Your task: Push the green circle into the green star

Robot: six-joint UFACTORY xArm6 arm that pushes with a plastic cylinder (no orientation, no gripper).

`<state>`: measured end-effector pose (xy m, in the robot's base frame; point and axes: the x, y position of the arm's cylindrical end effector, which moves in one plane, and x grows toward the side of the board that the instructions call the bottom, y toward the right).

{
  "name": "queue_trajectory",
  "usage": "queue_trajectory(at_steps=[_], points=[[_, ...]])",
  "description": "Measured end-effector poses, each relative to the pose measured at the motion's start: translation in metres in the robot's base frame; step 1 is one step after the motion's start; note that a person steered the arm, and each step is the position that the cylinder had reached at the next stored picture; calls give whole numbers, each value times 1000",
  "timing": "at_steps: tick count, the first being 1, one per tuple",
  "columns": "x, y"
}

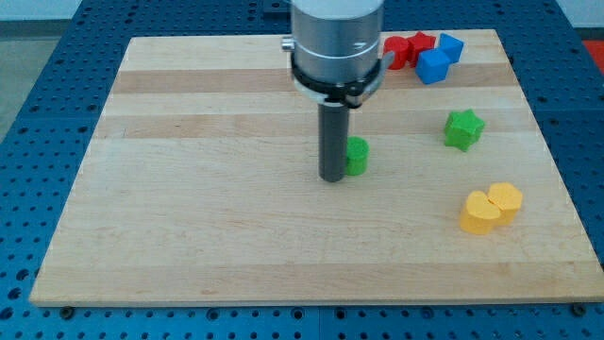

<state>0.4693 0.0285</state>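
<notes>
Tip: my tip (332,178) has no jaws to open or close; it is a bare dark rod end resting on the wooden board (208,227), touching the green circle on that block's left side in the view.
Yellow blocks: two yellow blocks (491,208) touch each other near the view's bottom right; their shapes are unclear.
Green circle: the green circle (358,156) sits mid-board, partly hidden by the rod.
Green star: the green star (463,129) lies well apart, toward the view's right and slightly higher.
Blue blocks: two blue blocks (438,59) sit at the top right.
Red blocks: red blocks (408,48) lie just left of the blue ones, partly behind the arm.
</notes>
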Motion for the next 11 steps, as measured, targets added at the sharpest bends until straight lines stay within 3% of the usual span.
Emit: queue_trajectory(at_steps=[2,5,7,11], points=[[-16,37],[-38,16],[-38,59],[-54,93]])
